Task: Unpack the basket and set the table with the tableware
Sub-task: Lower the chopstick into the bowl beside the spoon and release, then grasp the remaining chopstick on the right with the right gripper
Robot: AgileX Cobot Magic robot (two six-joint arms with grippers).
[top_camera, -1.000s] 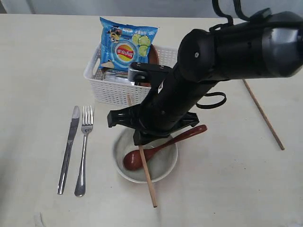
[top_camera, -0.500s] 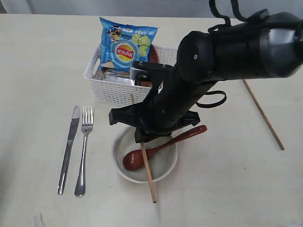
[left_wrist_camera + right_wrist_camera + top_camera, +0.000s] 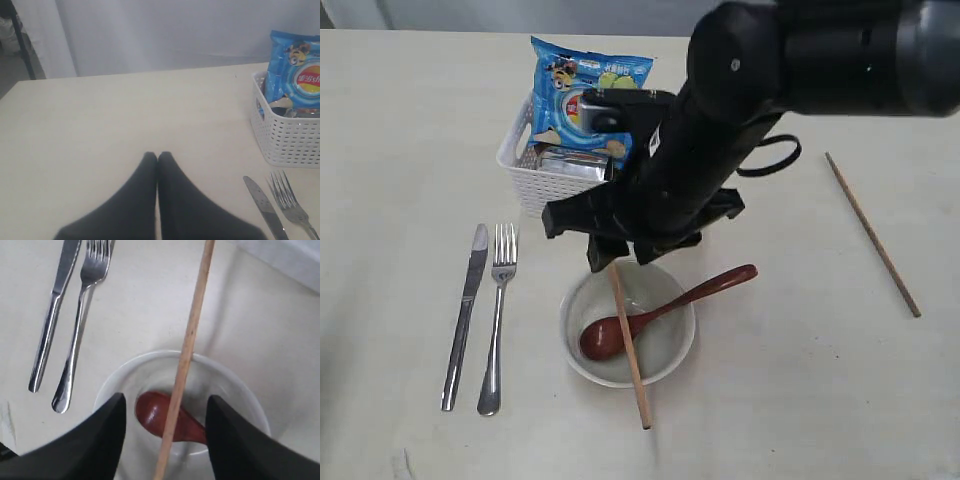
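Your right end effector [image 3: 165, 396] hangs over the bowl [image 3: 672, 352] with its fingers apart and nothing clamped. The chopstick [image 3: 192, 335] lies straight below it, in the gap between the two fingers as the wrist view shows it. The fingers stand one on either side, square to its length.

Its long axis runs from the basket [image 3: 540, 190] side, across the bowl rim, toward the near edge of the table [image 3: 800, 400]. It crosses over the spoon [image 3: 665, 310], whose head sits in the bowl.

If you mean to take the chopstick, the way looks to be straight down, not sideways, and the spoon under it could get in the way. The second chopstick [image 3: 873, 235] lies well apart on the right of the table, also on the right arm's side.

Your left end effector [image 3: 157, 156] has its fingers together with nothing between them. It sits beyond the knife [image 3: 262, 205] and fork [image 3: 291, 206], farther from both chopsticks.
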